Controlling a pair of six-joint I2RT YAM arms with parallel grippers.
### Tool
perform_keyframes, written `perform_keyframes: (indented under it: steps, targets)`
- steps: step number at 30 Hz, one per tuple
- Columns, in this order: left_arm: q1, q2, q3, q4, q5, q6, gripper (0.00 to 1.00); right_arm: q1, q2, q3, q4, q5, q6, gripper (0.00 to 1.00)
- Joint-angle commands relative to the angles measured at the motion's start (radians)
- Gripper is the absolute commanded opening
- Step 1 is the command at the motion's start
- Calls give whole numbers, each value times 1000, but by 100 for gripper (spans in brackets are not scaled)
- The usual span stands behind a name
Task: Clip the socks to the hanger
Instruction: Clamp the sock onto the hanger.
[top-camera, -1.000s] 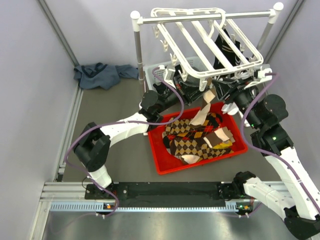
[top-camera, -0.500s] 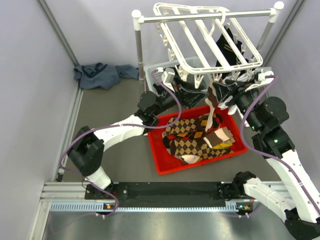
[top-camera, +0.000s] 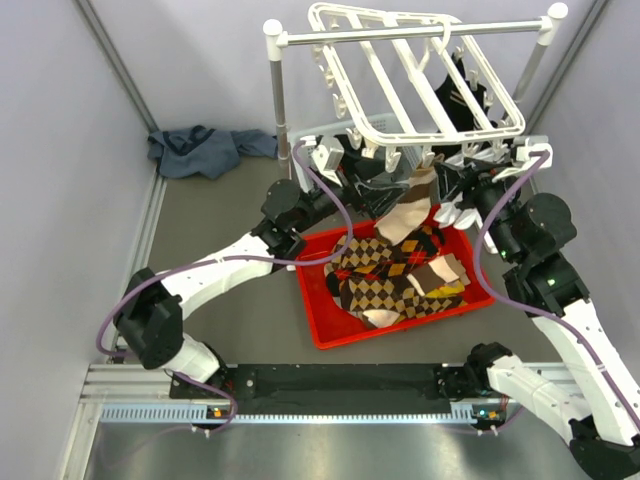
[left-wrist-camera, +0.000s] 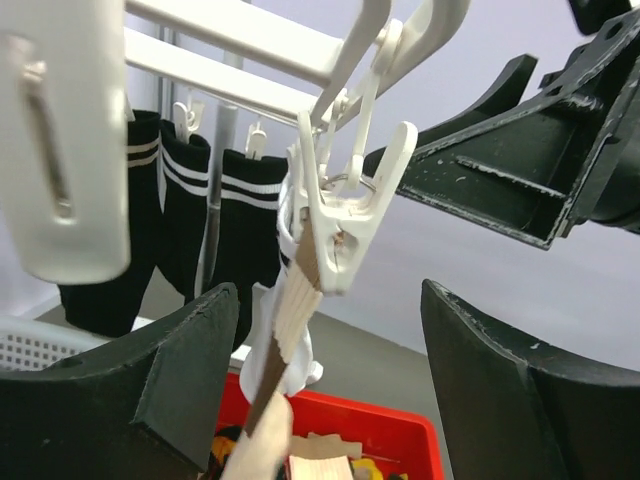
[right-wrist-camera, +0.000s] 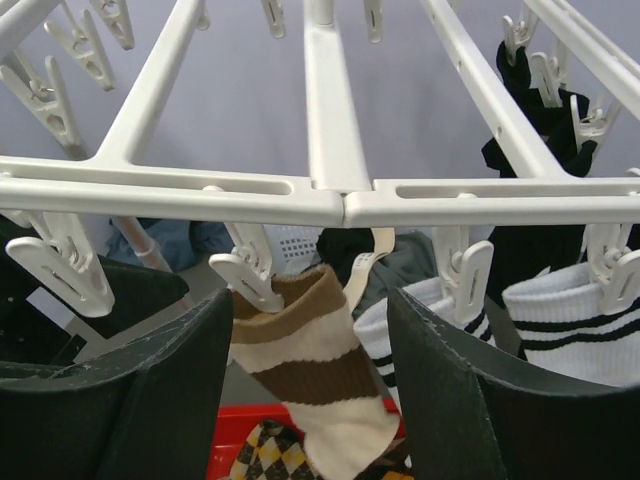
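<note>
Left gripper (left-wrist-camera: 328, 290) and right gripper (right-wrist-camera: 310, 300) have opened wide, leaving the brown sock (right-wrist-camera: 312, 362) dangling from a hanger (right-wrist-camera: 330, 130) clip (right-wrist-camera: 248, 276).

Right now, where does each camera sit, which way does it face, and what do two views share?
Top external: above and behind the robot, looking down on the tray and hanger; left arm and right arm show.
Left wrist: on the left arm, looking up at a clip biting the brown sock; its gripper fingers frame the bottom.
Right wrist: on the right arm, looking up under the hanger; its gripper fingers fill the bottom.
Shared: both wrist views show that sock.
</note>
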Motion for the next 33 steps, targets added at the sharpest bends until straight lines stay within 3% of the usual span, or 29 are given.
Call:
perform_keyframes:
  steps: [1, 11, 18, 22, 29, 33]
  targets:
    - [2, -1, 67, -17, -11, 64, 77, -2, -12, 6, 12, 34, -28, 63]
    - [-6, 39, 155, -38, -28, 107, 66, 0, -61, 41, -57, -3, -55, 72]
    - [-48, 36, 169, -110, -109, 185, 34, -2, -77, 115, -144, -98, -74, 75]
    - [-111, 30, 186, -182, -261, 309, 20, -2, -69, 165, -209, -142, -85, 76]
    - [-229, 48, 210, -227, -470, 427, 10, 0, -62, 207, -240, -303, -94, 77]
    - [-292, 74, 226, -221, -612, 522, 5, -2, -55, 216, -237, -305, -48, 77]
